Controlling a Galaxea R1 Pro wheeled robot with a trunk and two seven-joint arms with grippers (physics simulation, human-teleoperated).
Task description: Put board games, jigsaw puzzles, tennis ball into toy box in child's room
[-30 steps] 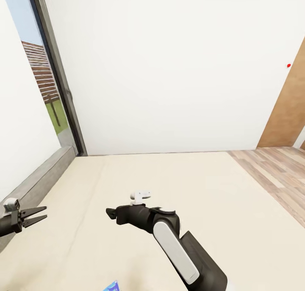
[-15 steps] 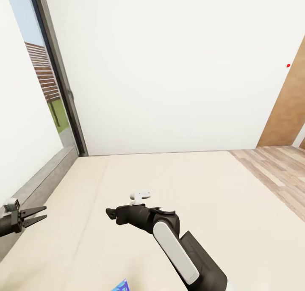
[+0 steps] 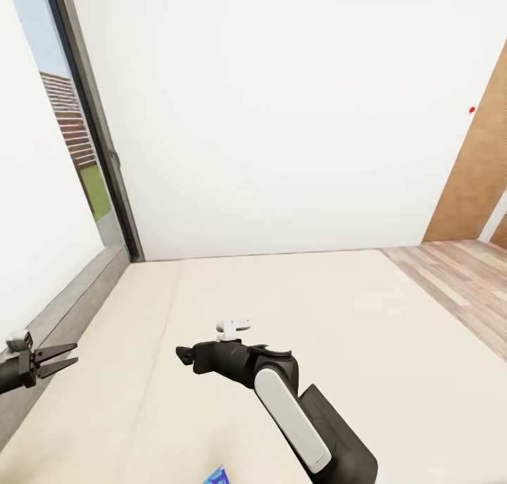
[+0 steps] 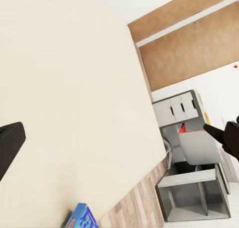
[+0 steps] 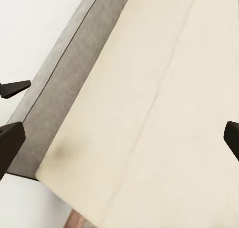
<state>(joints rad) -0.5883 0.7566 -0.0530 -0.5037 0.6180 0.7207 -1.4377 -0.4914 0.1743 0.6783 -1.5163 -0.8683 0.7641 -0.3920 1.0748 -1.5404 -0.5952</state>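
blue board game [image 3: 217,476] at bottom edge of head frame, lying on bed [image 3: 296,315] | left gripper [image 3: 62,358] fingers apart, empty | right gripper [image 3: 184,354] fingers apart, empty | box likely light, stiff, slick; pinch across thin edge

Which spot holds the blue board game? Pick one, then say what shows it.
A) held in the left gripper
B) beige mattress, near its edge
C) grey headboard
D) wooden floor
B: the blue board game lies on the bed, on the beige mattress near its edge, apart from the open left gripper.
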